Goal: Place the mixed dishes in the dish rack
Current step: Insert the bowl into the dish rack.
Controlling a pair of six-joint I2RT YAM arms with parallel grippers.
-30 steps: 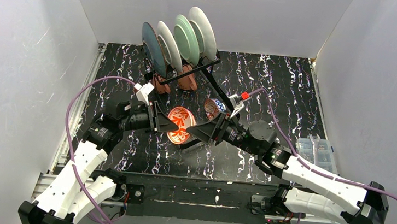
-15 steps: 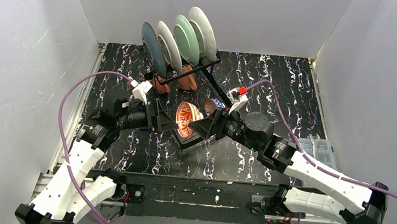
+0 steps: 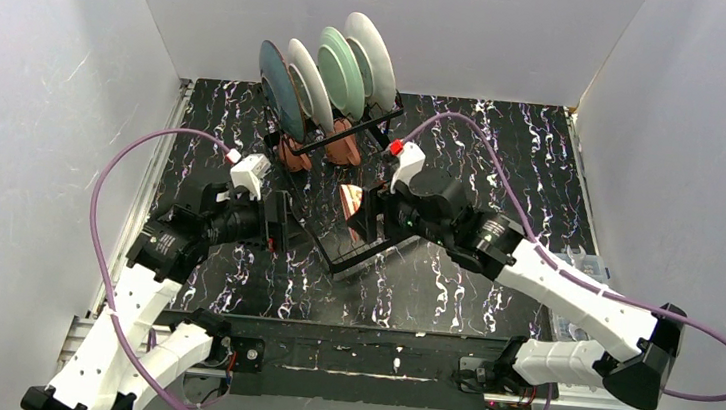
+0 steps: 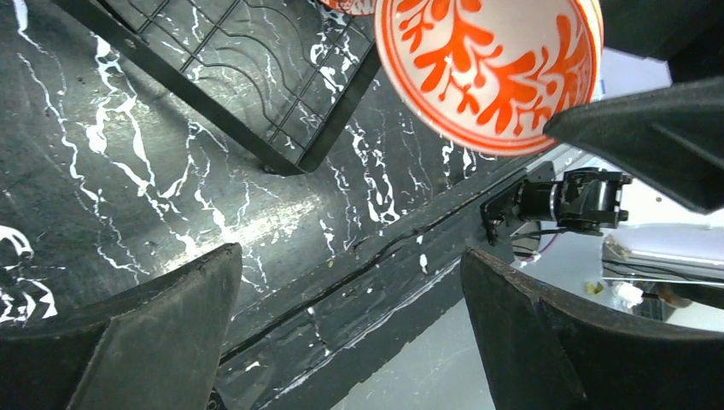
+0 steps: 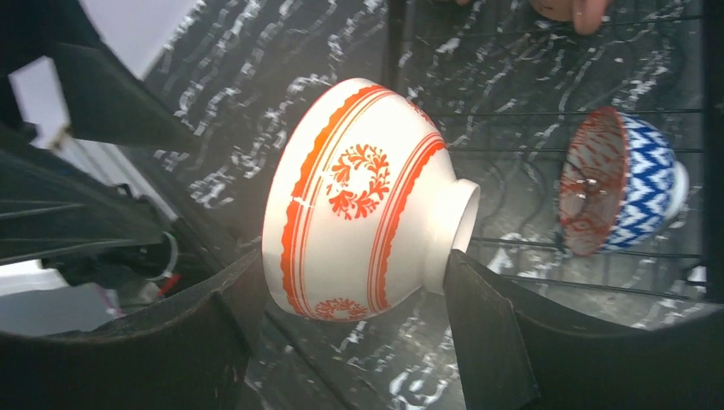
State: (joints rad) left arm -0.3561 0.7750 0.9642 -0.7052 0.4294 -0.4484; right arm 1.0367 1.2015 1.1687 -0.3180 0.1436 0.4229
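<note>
– On the left side of the black marbled table [image 3: 505,148], what is the left gripper [image 4: 350,265] doing?

– Its two fingers [image 4: 145,342] are spread wide apart. There is nothing between them. It is well above the table, just to the left of the near corner of the dish rack [image 4: 188,94].

– And in the middle?

– The right gripper [image 5: 350,278] has hold of the red-patterned bowl [image 5: 359,205]. One finger [image 5: 504,342] presses by the little foot, and the other presses by the rim. The bowl is tipped on its side, and its open mouth faces the left gripper.

– Where is that bowl?

– From above, it is over the flat wire floor of the rack, near the front. I cannot tell if it touches the wires.

– What is a bit more to the right?

– The blue zigzag bowl [image 5: 623,179]. It lies on its side on the wire floor, apart from the held bowl. It is red inside.

– And at the back of the rack?

– Four plates stand up in the slots. There is a dark teal plate [image 3: 277,91], a white plate [image 3: 310,87], a pale green plate [image 3: 340,70] and a last whitish plate [image 3: 373,55]. Two terracotta mugs [image 3: 294,154] sit under them.
</note>
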